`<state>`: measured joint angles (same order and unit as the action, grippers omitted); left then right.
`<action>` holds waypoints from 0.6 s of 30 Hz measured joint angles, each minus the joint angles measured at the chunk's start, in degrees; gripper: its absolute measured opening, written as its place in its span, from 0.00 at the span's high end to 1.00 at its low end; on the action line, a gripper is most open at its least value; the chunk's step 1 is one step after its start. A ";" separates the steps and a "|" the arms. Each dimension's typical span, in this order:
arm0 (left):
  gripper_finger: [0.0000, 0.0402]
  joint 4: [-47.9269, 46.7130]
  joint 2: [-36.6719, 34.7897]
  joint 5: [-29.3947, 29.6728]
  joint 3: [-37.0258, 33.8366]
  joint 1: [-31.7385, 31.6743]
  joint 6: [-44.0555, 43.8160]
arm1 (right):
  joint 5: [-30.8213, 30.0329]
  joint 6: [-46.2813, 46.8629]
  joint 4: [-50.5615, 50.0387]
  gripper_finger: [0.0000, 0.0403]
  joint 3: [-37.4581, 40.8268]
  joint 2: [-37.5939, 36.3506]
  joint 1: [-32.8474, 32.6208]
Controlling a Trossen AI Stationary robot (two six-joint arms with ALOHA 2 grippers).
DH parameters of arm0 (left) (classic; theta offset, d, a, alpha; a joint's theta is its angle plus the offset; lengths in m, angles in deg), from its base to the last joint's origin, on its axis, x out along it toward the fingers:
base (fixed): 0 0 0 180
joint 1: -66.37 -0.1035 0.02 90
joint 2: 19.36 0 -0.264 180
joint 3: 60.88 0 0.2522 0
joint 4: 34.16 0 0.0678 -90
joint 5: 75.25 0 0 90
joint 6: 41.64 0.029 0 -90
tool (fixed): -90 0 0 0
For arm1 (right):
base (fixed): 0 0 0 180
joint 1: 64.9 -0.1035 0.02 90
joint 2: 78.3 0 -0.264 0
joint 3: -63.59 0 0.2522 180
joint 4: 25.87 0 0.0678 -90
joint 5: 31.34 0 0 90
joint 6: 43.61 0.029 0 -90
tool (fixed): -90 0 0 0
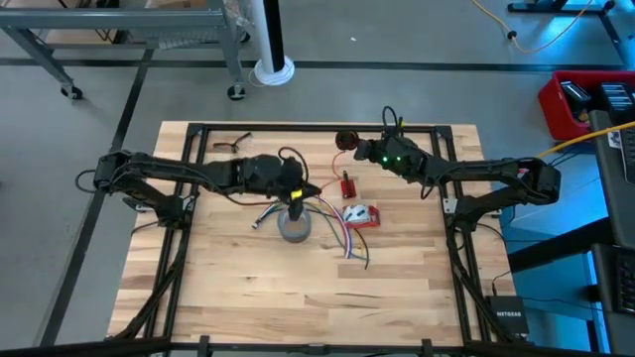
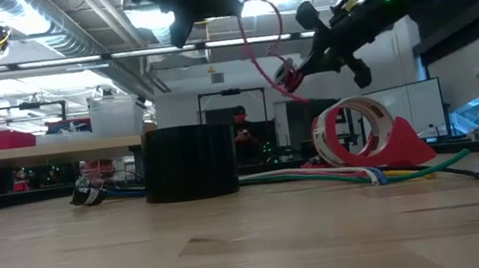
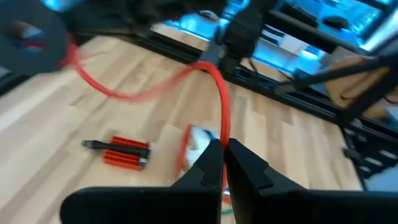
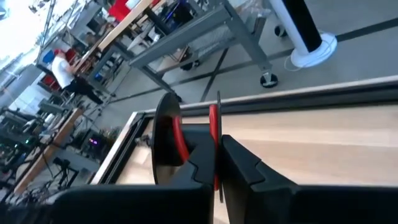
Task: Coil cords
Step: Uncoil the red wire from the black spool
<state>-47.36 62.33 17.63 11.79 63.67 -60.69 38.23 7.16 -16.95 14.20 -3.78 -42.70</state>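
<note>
A thin red wire (image 3: 217,93) runs from a small dark spool (image 1: 344,139) down to my left gripper (image 3: 222,163), which is shut on it above the table's middle (image 1: 301,190). My right gripper (image 4: 217,171) is shut on the spool near the table's far edge (image 1: 353,144). In the low view the wire arcs as a slack loop (image 2: 249,34) in the air between the two grippers. A bundle of coloured cords (image 1: 337,233) lies flat on the table near the middle. My left gripper pinches the red wire (image 3: 223,138) between its two fingertips, as a single strand. The wire rises from the fingers and bends over toward the spool, clear of the table and slack. My right gripper pinches a thin flange of the spool (image 4: 214,127) edge-on between its fingers. The other dark flange (image 4: 165,143) and the red windings (image 4: 179,142) stand beside them. The spool is lifted clear of the table.
A grey tape roll (image 1: 295,227) stands just near of my left gripper. A red dispenser with white tape (image 1: 363,215) and a small red tool (image 1: 347,184) lie right of the middle. A black cable (image 1: 233,145) lies at the far left.
</note>
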 joint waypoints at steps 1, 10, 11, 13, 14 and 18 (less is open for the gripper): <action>1.00 -0.01 0.00 0.02 0.00 0.47 -0.21 | 0.18 0.33 -0.06 0.97 0.01 0.00 0.55; 1.00 -7.28 -0.14 10.55 0.00 -0.94 -7.39 | 18.32 1.94 4.36 0.97 0.01 -1.05 3.84; 1.00 -9.05 -0.18 10.90 0.00 -1.55 -9.05 | 19.88 1.96 4.48 0.97 0.01 -1.72 3.85; 1.00 -12.13 -0.20 11.93 0.00 -2.74 -11.60 | 21.56 1.94 4.23 0.97 0.01 -3.46 4.10; 1.00 -13.24 -0.20 12.77 0.00 -3.28 -12.31 | 22.22 1.92 3.83 0.97 0.01 -4.63 4.15; 1.00 -16.13 -0.22 17.77 0.00 -5.60 -12.28 | 26.62 1.45 0.01 0.97 -0.01 -9.75 4.12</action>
<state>-63.50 62.11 35.40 11.79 58.07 -72.97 64.85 8.60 -16.95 14.19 -13.53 -38.58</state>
